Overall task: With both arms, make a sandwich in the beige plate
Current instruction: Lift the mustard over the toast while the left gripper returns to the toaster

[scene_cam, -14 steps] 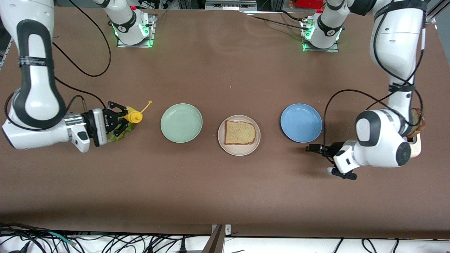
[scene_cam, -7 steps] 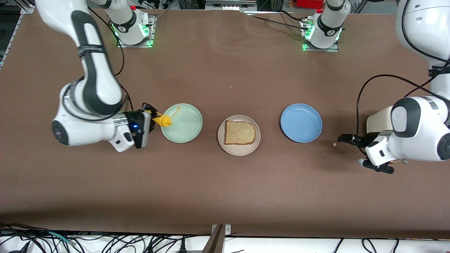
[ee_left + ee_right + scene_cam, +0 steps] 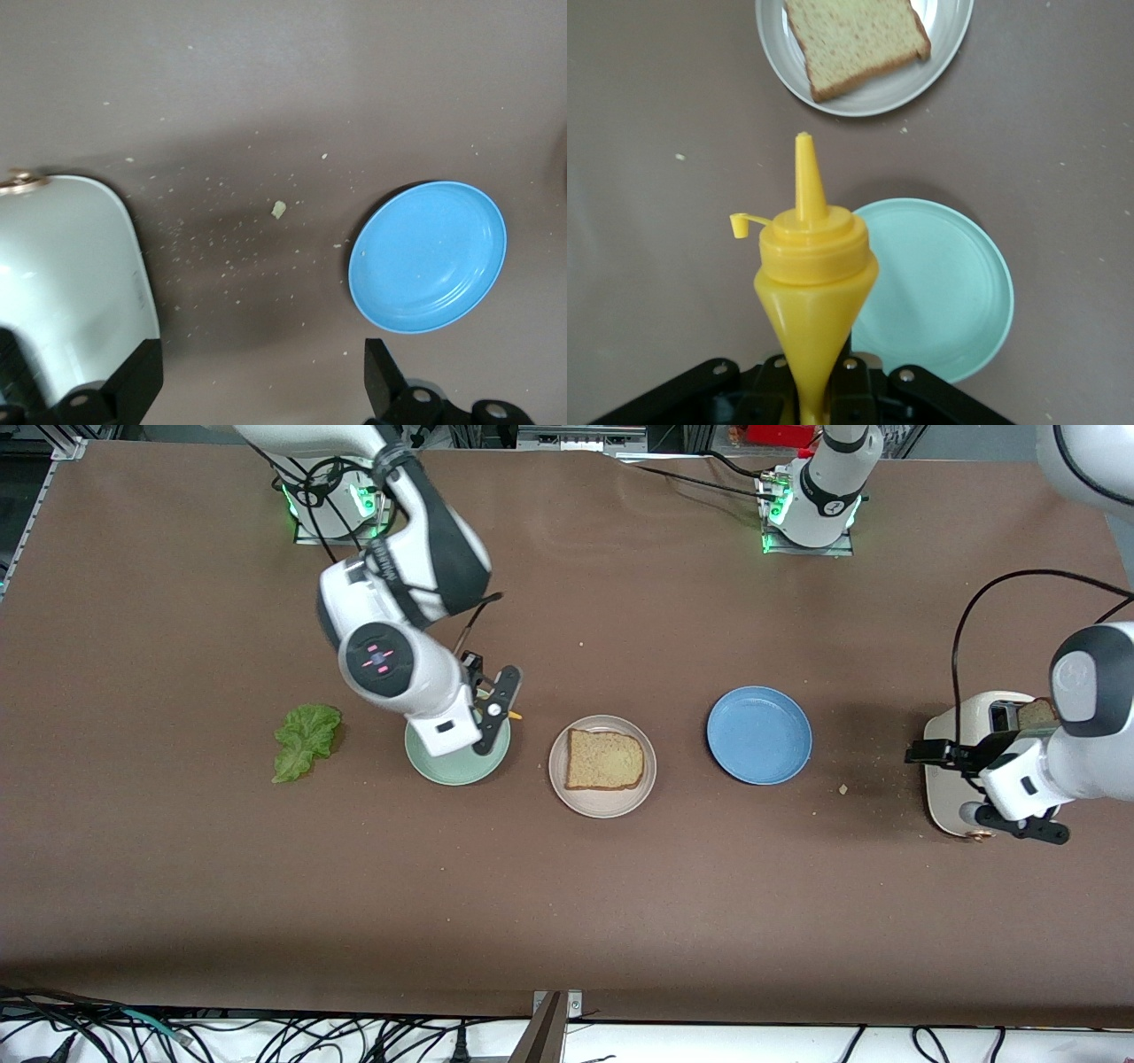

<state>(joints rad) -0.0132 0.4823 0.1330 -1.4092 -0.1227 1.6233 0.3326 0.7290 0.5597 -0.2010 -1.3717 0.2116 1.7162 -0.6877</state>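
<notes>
Right claw (image 3: 806, 390) clamps your mustard bottle (image 3: 811, 283) nozzle-first toward bread (image 3: 604, 760) on beige plate (image 3: 560, 775); left claw (image 3: 261, 376) waits wide open, empty, by toaster (image 3: 952, 797).

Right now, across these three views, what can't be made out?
- Front view: the yellow squeeze bottle is almost wholly hidden by the right arm; the right claw, shut on it, hangs over the mint-green plate.
- Front view: the left wrist covers part of the toaster and the bread slice in it.
- Left wrist view: the open left claw is cut off by the picture's edge.
</notes>
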